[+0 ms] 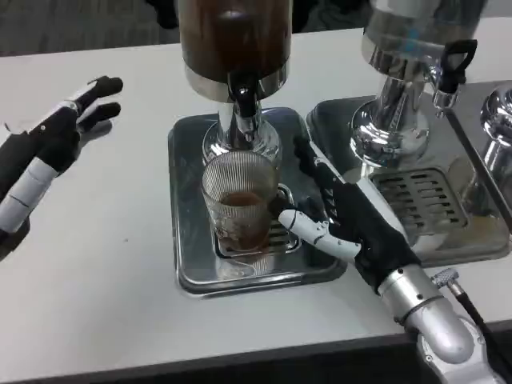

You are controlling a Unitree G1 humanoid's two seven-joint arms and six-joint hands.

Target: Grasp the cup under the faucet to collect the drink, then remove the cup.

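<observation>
Your cup (238,204), a ribbed glass partly filled with brown drink, is standing on the metal drip tray (188,240) directly under the black faucet (242,94); your right hand (346,224) is resting just beside it, fingers (308,228) open near its side but not visibly closing around it; your left hand (60,132) is hovering released, fingers apart, over the white tabletop (88,272), well apart from the tray.
</observation>
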